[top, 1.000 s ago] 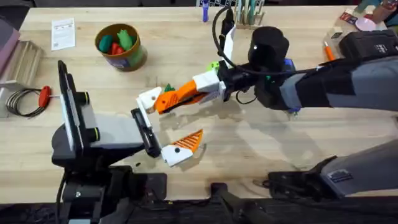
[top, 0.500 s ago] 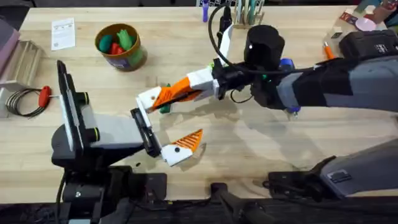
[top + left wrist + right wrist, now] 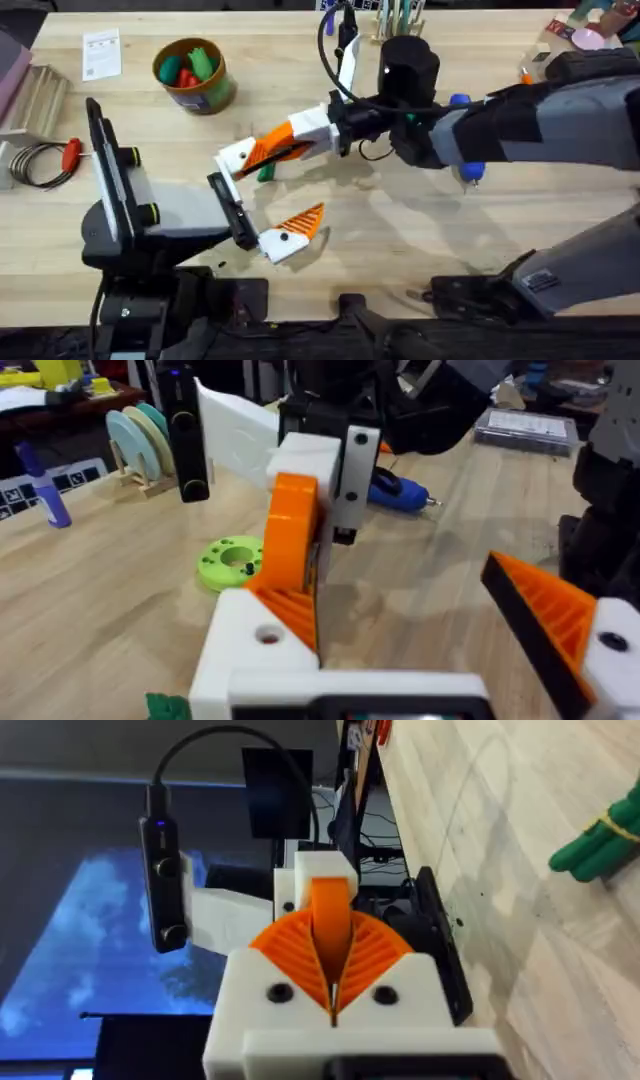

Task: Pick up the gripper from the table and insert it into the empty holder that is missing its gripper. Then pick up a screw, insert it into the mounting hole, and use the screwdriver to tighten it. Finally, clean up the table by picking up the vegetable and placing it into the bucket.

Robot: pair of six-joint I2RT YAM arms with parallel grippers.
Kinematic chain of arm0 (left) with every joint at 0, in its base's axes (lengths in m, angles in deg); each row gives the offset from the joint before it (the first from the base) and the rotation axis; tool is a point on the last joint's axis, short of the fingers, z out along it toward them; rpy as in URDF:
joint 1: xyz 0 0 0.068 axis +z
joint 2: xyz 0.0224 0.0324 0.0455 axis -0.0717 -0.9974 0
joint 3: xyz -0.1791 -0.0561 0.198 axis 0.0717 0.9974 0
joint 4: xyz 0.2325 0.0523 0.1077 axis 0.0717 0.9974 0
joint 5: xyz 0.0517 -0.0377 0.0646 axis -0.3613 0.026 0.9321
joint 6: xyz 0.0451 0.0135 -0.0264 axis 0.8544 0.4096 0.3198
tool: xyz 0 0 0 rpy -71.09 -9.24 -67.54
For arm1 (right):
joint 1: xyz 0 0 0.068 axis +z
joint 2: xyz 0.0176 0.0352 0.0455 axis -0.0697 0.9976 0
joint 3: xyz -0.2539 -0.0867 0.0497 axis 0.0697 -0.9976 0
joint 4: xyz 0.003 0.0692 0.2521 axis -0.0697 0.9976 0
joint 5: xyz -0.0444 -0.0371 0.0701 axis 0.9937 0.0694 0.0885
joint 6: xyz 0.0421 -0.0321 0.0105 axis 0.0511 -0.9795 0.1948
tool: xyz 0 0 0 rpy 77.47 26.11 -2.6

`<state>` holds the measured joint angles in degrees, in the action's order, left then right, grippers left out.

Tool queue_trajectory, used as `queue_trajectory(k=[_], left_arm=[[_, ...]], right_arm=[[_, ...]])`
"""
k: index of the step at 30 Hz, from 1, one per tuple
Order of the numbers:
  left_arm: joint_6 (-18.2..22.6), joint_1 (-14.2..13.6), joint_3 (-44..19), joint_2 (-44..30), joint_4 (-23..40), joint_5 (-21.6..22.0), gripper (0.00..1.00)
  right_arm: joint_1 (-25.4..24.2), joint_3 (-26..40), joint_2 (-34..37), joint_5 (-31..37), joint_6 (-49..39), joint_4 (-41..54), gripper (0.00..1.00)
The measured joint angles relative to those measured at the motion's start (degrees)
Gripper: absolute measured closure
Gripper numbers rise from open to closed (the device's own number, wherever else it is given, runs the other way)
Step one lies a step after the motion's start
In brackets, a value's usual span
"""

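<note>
Right gripper (image 3: 232,160): fingers pressed together, holding nothing visible; arm stretched from the bench's right side across its middle, tips a little way from the vegetable (image 3: 265,172), which lies on the wood. Left gripper (image 3: 300,228): fingers spread wide, empty, low near the bench's front edge. Bucket (image 3: 193,74): toward the far left corner, holding green and red toy foods. Holder (image 3: 143,442): on the left gripper.
</note>
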<state>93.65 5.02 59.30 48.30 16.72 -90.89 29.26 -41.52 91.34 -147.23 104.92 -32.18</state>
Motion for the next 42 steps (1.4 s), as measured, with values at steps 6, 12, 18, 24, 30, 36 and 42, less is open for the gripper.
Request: queue_trajectory(k=[6, 12, 18, 24, 30, 36, 42], left_arm=[[0.01, 0.0, 0.0, -0.02, 0.0, 0.0, 0.015], [0.28, -0.55, -0.02, -0.02, 0.28, -2.31, 0.015], [0.3, -0.76, -0.02, 0.0, 0.44, -3.61, 0.015], [0.28, -0.76, -0.02, -0.02, 0.48, -3.8, 0.015], [0.3, -0.76, -0.02, 0.0, 0.48, -3.82, 0.016], [0.29, -0.76, -0.02, 0.0, 0.48, -3.82, 0.014], [0.28, -0.76, -0.02, -0.02, 0.48, -3.84, 0.015]], right_arm=[[0.0, 0.0, 0.0, 0.02, 0.0, 0.02, 0.994], [0.58, 0.31, 0.33, 2.65, 0.0, 0.75, 0.272], [0.41, 0.37, 0.31, 3.32, -0.22, 0.79, 0.119], [-3.16, 0.42, -2.5, 3.87, -3.35, 6.25, 0.116], [-8.35, 1.92, -13.3, 8.23, -14.39, 31.14, 0.114], [-10.72, 11.08, -21.68, 21.7, -29.93, 67.96, 0.112], [-7.49, 25.74, -22.85, 43.0, -38.17, 90.49, 0.112]])
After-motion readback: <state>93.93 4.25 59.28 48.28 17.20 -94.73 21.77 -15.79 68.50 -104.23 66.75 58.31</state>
